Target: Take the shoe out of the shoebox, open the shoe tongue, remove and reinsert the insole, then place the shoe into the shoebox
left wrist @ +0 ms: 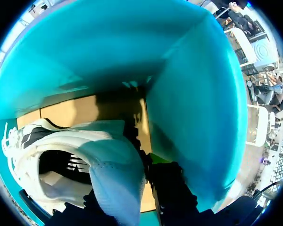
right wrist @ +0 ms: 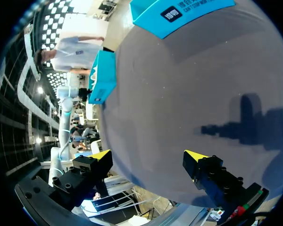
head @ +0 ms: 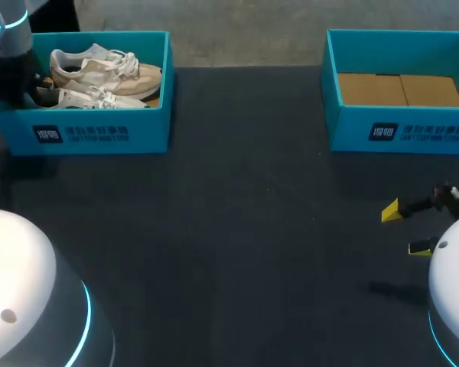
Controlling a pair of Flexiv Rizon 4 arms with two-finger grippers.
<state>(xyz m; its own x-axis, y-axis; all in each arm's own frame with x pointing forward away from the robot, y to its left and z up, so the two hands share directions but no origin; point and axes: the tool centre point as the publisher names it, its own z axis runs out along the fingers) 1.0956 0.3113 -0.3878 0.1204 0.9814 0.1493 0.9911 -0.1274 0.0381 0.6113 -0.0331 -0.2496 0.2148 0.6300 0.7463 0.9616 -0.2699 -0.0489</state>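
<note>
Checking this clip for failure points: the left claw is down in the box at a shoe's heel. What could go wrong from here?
1. The left claw works close to the box wall, so lifting may drag the box.
2. The shoe lies close beside a second shoe; laces might snag and pull both.
3. The right claw hangs open far off, so nothing steadies the box.

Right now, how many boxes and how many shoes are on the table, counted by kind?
Boxes: 2, the left box and the right box.
Shoes: 2, the far shoe and the near shoe, both in the left box.
Total: 4.
</note>
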